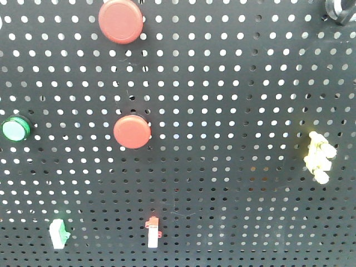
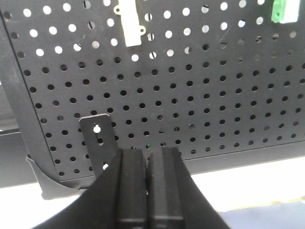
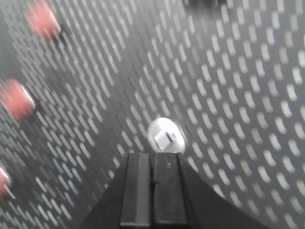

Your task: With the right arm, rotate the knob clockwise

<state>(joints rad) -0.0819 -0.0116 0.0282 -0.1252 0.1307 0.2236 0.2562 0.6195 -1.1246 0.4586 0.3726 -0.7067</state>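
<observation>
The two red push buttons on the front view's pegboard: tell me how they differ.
The upper red button sits near the board's top edge; the lower red button sits mid-board, slightly further right. The upper one looks a little larger. The lower one is roughly level with the green button; the upper is roughly level with the knob in the top-right corner. Both are flat, round, red discs mounted on the black pegboard.

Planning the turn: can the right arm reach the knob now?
Probably yes: only bare pegboard lies between the right gripper and the knob, at the frame's centre. Its jaws are shut, so it must open first.
</observation>
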